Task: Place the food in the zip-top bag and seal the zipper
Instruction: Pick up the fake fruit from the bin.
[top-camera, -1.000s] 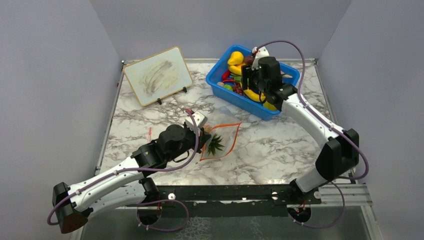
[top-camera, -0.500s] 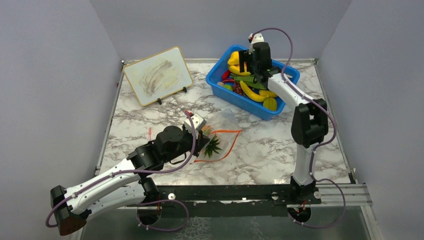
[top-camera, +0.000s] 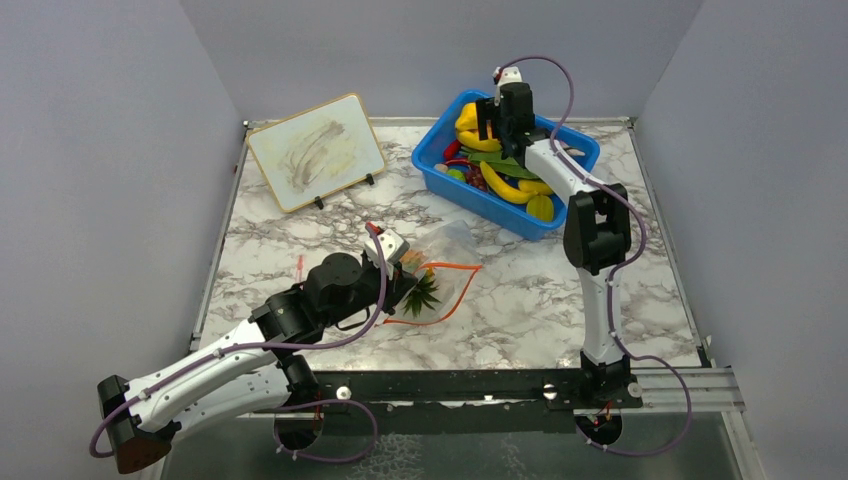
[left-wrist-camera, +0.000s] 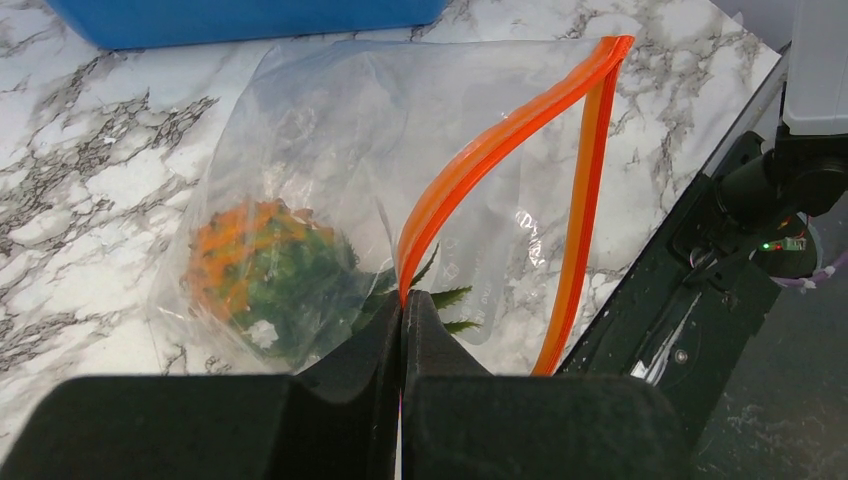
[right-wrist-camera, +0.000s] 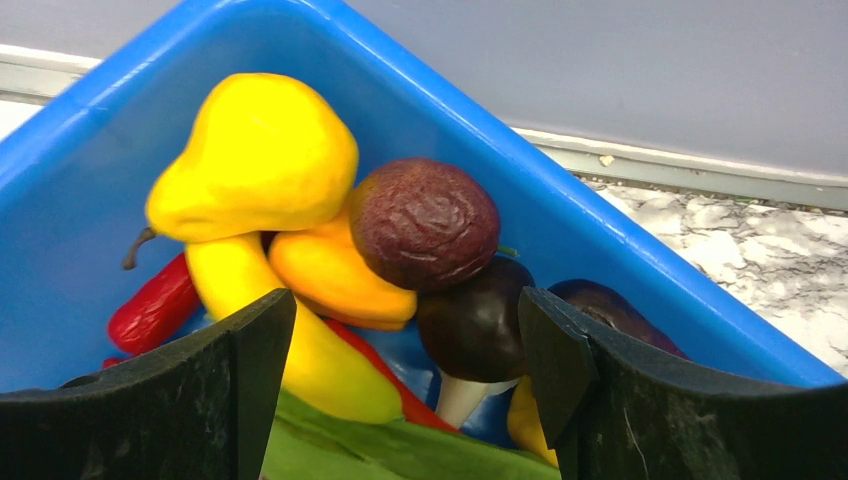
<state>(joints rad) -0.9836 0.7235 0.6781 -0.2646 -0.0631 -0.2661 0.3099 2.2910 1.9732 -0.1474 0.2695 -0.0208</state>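
Observation:
The clear zip-top bag (top-camera: 440, 280) lies on the marble table with its mouth held open. The orange pineapple (left-wrist-camera: 255, 265) with its green crown lies inside it. My left gripper (left-wrist-camera: 402, 305) is shut on the bag's red-orange zipper (left-wrist-camera: 490, 150) at the far lip; the other lip (left-wrist-camera: 585, 200) hangs apart. In the top view this gripper (top-camera: 400, 262) sits at the bag's left edge. My right gripper (right-wrist-camera: 405, 320) is open and empty, hovering over the back corner of the blue bin (top-camera: 505, 165). Between its jaws lie a dark red-brown round fruit (right-wrist-camera: 424, 222), a yellow pear (right-wrist-camera: 255, 160) and bananas (right-wrist-camera: 300, 350).
A small whiteboard on a stand (top-camera: 315, 150) stands at the back left. The bin also holds a dark mushroom (right-wrist-camera: 475, 325), a red pepper (right-wrist-camera: 155, 305) and a green leaf (right-wrist-camera: 400, 450). Grey walls enclose the table on three sides.
My right arm has swung back and left over the bin's far corner, folding upright. My left gripper has pulled the bag's lip slightly toward the left and near, still shut on it.

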